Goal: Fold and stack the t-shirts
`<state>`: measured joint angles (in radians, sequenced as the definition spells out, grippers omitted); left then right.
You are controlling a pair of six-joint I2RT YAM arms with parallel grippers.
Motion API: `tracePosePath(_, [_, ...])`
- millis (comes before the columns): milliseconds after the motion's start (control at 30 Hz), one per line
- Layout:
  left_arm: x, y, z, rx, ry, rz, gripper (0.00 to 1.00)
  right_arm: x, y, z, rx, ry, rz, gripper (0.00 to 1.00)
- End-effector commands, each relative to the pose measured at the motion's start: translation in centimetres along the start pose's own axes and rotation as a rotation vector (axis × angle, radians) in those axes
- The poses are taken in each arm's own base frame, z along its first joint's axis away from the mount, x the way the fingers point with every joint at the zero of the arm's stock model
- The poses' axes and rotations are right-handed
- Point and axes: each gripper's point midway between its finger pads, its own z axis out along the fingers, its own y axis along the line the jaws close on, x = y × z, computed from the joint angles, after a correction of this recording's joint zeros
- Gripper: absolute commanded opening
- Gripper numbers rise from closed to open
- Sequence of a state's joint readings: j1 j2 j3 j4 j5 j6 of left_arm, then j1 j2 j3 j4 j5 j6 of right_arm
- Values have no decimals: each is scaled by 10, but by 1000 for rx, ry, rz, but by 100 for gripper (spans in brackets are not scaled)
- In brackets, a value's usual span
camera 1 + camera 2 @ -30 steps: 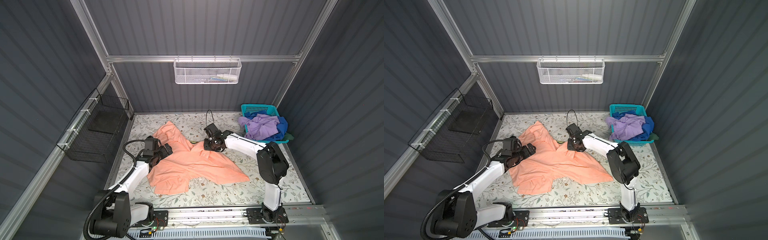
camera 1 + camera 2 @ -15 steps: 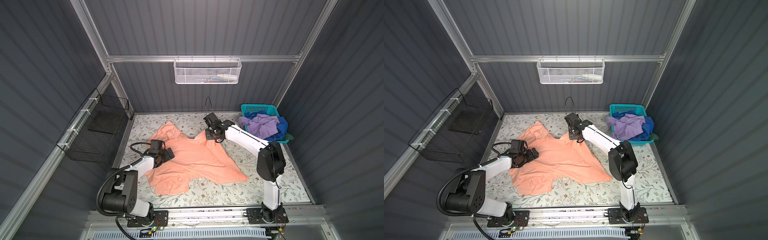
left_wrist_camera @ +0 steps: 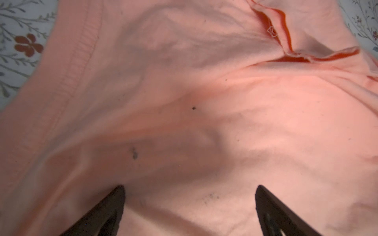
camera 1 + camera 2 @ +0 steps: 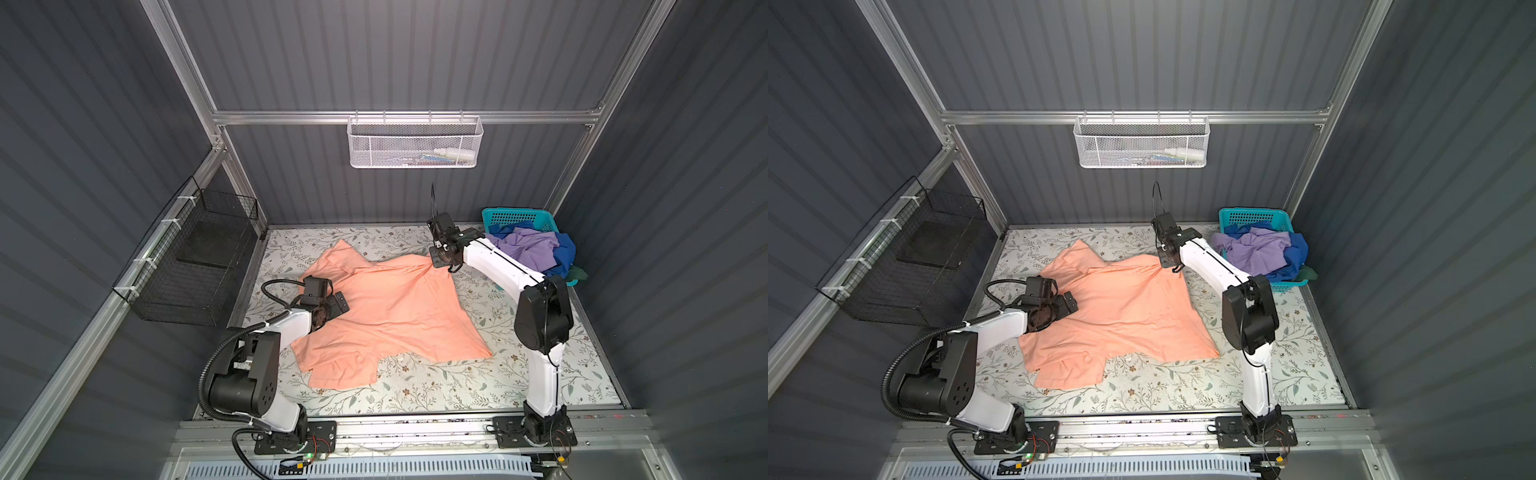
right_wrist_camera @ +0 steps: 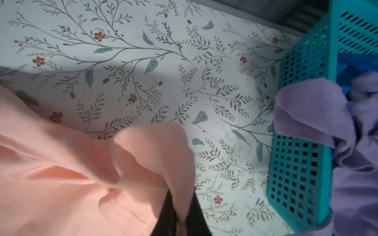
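Black fingers [image 3: 108,210] of the left gripper [image 4: 338,301] are spread wide with nothing between them. They are held low over the peach-orange t-shirt [image 4: 395,316], on the side farthest from the teal basket [image 4: 515,216]. Since a second ago this gripper has been shifted only slightly toward the basket and the arm's elbow has been dropped. No cloth has been taken.

The shirt lies opened out on the floral mat [image 4: 415,390], plain side up, with no graphic to be seen. Its body has been drawn wider toward the basket than a second ago, and tension creases run to the held corner.

That corner is pinched by the right gripper [image 4: 442,262]. In the right wrist view a bunched fold is clamped between the pressed-together fingers [image 5: 196,206]. The gripper has been carried from the shirt's far edge to a spot near the basket, and the cloth has been dragged with it.

In the basket the lavender t-shirt [image 4: 523,249], the blue t-shirt [image 4: 565,253] and the dark green t-shirt [image 4: 577,273] are left heaped and unfolded.

The step is judged to be spreading, not folding. The task is judged barely begun, with nothing stacked.
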<state>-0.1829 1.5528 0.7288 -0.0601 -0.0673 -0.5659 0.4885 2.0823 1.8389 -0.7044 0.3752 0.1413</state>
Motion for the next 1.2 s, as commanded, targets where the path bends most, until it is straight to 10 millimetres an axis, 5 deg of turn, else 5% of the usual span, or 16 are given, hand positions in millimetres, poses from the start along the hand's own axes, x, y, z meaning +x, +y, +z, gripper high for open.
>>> tracePosePath(0, [40, 35, 12, -148, 164, 32, 100, -9, -17, 18, 97, -4, -75, 9])
tracePosePath(200, [32, 39, 16, -196, 154, 60, 100, -16, -29, 40, 127, 18, -105, 17])
tracePosePath(333, [23, 40, 10, -220, 140, 86, 100, -20, -58, 40, 181, 45, -51, 21])
tracePosePath(433, [13, 38, 2, -227, 117, 105, 100, -16, -79, 35, 208, 69, 11, 47])
tracePosePath(600, [-6, 27, -17, -205, 75, 127, 100, -9, -87, 21, 178, 97, 82, 56])
tracePosePath(733, [-21, 13, -36, -160, 42, 131, 100, 14, -55, 1, -31, 133, 192, 69])
tracePosePath(1000, [-23, -4, -82, -43, 2, 98, 100, 90, 27, -37, -313, 189, 320, 71])
tracePosePath(1167, [-11, -3, -112, 7, -16, 81, 100, 119, 46, -40, -310, 202, 310, 71])
